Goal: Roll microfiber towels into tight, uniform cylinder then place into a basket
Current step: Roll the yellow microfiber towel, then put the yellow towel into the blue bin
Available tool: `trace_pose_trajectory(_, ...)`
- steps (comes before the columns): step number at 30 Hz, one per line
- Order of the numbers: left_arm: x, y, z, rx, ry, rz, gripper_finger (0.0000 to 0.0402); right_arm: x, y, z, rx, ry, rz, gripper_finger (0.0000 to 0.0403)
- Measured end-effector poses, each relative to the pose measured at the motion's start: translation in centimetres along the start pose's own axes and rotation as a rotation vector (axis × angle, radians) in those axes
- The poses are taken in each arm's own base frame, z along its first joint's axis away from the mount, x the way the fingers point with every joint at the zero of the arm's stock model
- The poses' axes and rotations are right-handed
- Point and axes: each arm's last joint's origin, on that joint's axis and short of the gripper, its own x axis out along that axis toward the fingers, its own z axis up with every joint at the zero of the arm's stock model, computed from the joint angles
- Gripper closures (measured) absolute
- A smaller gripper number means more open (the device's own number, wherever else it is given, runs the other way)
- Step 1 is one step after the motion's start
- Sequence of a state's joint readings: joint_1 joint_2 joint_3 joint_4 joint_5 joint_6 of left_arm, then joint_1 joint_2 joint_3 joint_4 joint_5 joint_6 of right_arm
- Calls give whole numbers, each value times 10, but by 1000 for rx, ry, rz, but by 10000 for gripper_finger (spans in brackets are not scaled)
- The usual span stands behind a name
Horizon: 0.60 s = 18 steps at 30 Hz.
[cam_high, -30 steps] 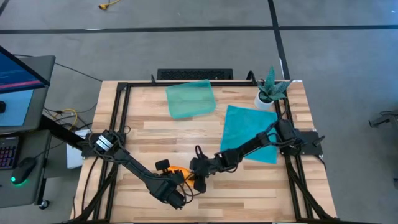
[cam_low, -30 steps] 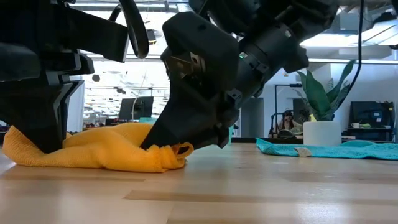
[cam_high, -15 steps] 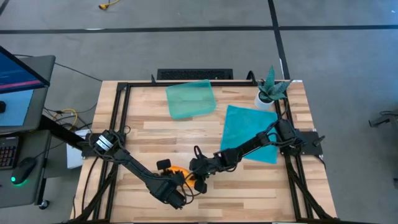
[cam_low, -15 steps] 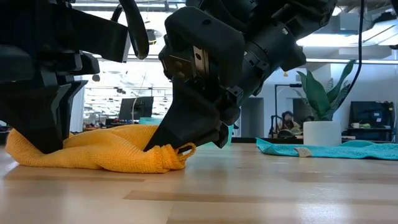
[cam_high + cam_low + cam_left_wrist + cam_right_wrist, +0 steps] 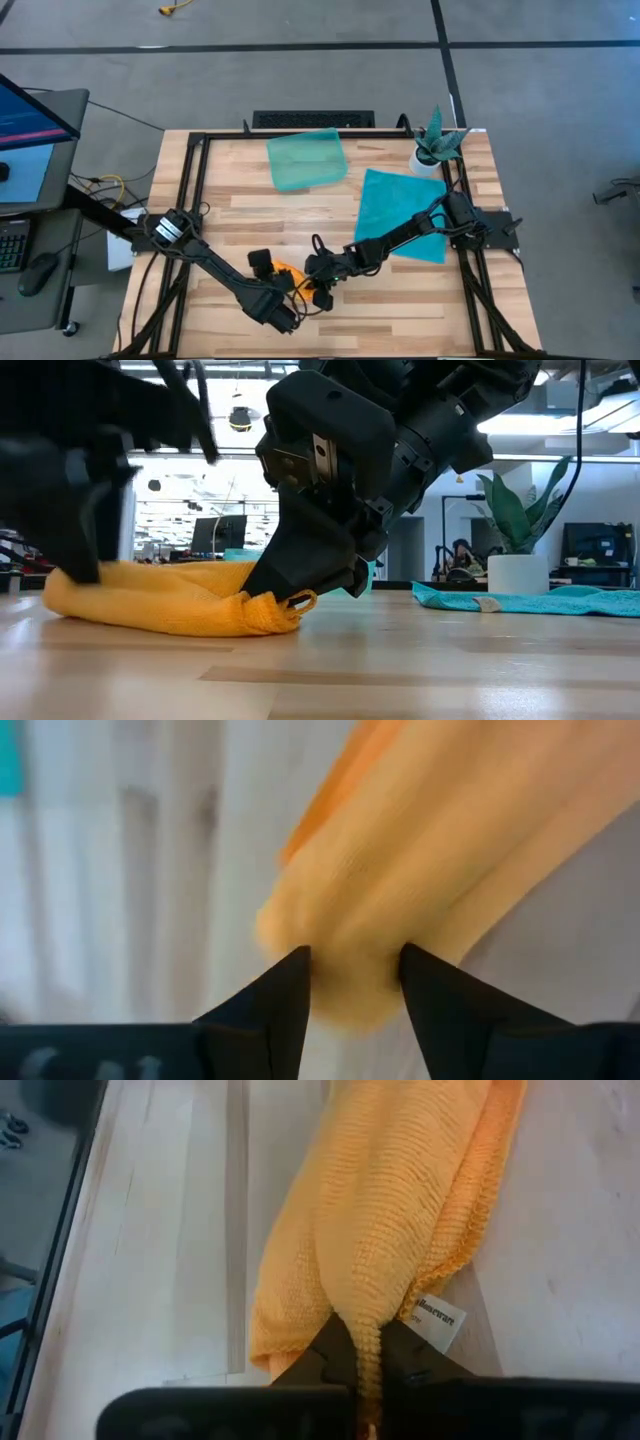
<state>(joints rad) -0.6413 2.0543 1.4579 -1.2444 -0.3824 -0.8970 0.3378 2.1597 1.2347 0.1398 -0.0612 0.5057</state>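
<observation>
The orange towel (image 5: 288, 272) lies as a loose roll on the wood near the table's front middle; it also shows in the low view (image 5: 170, 605). My right gripper (image 5: 365, 1365) is shut on its right end. My left gripper (image 5: 355, 960) stands open at the roll's left end (image 5: 350, 930), one fingertip on either side. The teal towel (image 5: 405, 215) is spread flat at the right, under my right arm. The pale-green basket (image 5: 306, 160) rests on the table at the far middle. My right gripper pinches a bunched fold (image 5: 366, 1335) at the orange towel's right end between its two fingers, coming slanting down from the table's right. The fold is raised a little (image 5: 295, 600); the rest of the roll lies on the table. My left gripper: whether its fingertips (image 5: 295, 970) touch the roll, I cannot tell.
A white pot with a green plant (image 5: 432, 150) stands at the far right corner. A black frame (image 5: 195, 190) runs round the table's edges. A white label (image 5: 437, 1318) hangs from the orange towel beside my right fingers. Bare wood lies between the roll and the basket.
My left gripper has opened, let go of the orange roll's left end and risen a little. That end has drawn in toward the roll's middle. My right gripper has stayed at the right end, which sits about as high as before.
</observation>
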Motion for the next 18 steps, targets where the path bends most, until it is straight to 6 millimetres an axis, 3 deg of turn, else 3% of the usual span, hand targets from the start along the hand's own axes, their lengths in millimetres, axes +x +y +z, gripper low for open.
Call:
trace_pose_trajectory(5,-33,23,-17,-43,-38,5,261,0,1,-1,-2,1,-1,388)
trace_pose_trajectory(10,-58,54,-45,-190,-209,-11,270,0,1,-1,-2,4,-2,380)
trace_pose_trajectory(14,-57,72,-69,-316,-367,-110,278,0,1,-1,-2,6,-2,385)
trace_pose_trajectory(18,-37,78,-89,-433,-520,-311,287,0,1,-1,-2,6,-2,386)
